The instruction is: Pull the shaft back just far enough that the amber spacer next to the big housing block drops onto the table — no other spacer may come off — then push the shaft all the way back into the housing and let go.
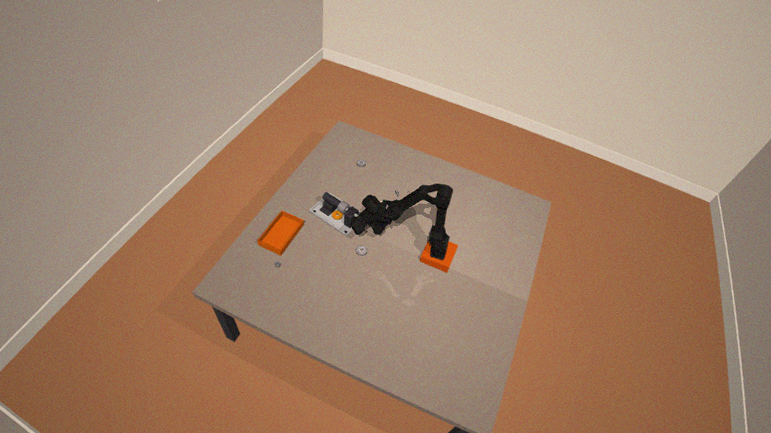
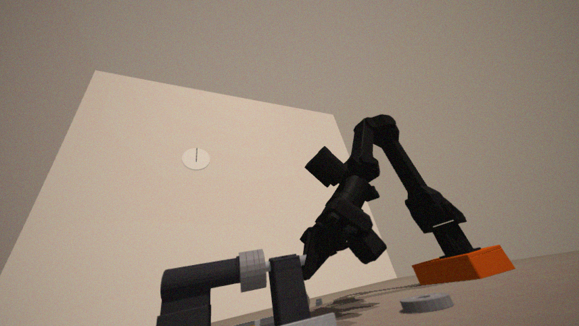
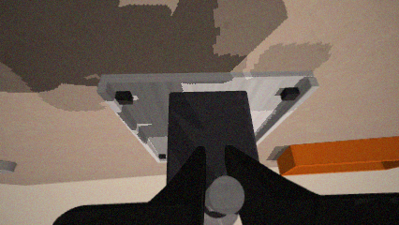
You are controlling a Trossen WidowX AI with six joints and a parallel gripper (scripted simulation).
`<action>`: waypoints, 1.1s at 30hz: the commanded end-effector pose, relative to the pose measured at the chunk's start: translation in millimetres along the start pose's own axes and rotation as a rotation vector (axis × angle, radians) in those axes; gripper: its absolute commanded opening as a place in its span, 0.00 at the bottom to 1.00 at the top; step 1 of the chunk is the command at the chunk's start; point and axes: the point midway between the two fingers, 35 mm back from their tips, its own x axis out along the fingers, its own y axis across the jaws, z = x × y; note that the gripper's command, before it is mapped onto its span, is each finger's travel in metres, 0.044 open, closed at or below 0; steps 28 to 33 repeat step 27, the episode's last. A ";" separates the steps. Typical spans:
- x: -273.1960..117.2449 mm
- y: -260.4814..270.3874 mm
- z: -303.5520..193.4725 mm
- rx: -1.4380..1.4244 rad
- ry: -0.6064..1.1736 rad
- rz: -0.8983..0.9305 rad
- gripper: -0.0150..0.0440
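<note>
My gripper is shut on the shaft at its free end, just outside the dark upright support. The shaft runs through the support to the big dark housing block. Several grey spacers sit on the shaft as a stack against the housing's end, with a short bare piece of shaft before the support. The amber spacer lies off the shaft, on the light base plate between housing and support. The shaft's inner end is hidden.
An orange tray stands beyond the base plate. Loose grey discs lie on the table, one near the plate and one farther back. A small grey part lies near the tray. The arm stands on an orange block.
</note>
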 end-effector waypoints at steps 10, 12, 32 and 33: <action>2.9 0.5 -3.7 -0.002 0.002 0.003 0.25; 2.9 0.5 -3.8 -0.002 0.002 0.003 0.25; -3.8 -0.4 -0.8 -0.001 -0.004 0.001 0.88; -3.8 -0.4 -0.8 -0.001 -0.004 0.001 0.88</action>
